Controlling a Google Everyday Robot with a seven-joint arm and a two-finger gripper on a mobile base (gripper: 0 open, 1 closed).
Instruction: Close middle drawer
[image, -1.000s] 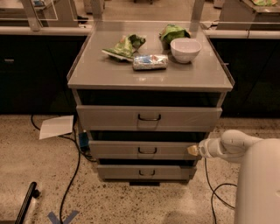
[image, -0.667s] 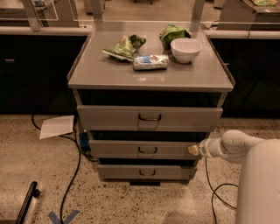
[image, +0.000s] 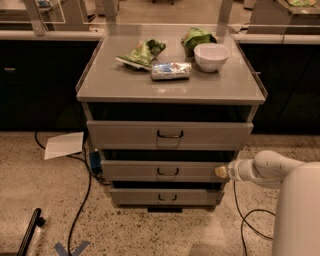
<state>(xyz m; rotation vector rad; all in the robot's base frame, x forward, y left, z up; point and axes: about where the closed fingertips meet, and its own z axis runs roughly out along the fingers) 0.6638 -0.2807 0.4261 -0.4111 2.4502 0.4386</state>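
Observation:
The grey cabinet (image: 170, 90) has three drawers stacked. The middle drawer (image: 140, 171) is a low grey front with a small dark loop handle (image: 167, 172) at its centre. It sits between the taller top drawer (image: 130, 135) and the narrower bottom drawer (image: 135, 197). My gripper (image: 221, 172) comes in from the right on a white arm (image: 265, 170). Its tip is at the right end of the middle drawer's front, touching or nearly touching it.
On the cabinet top lie a white bowl (image: 211, 56), green snack bags (image: 142, 52) and a silvery packet (image: 171, 71). Black cables (image: 82, 200) run over the floor at left, by a white paper sheet (image: 63, 145). Dark counters stand behind.

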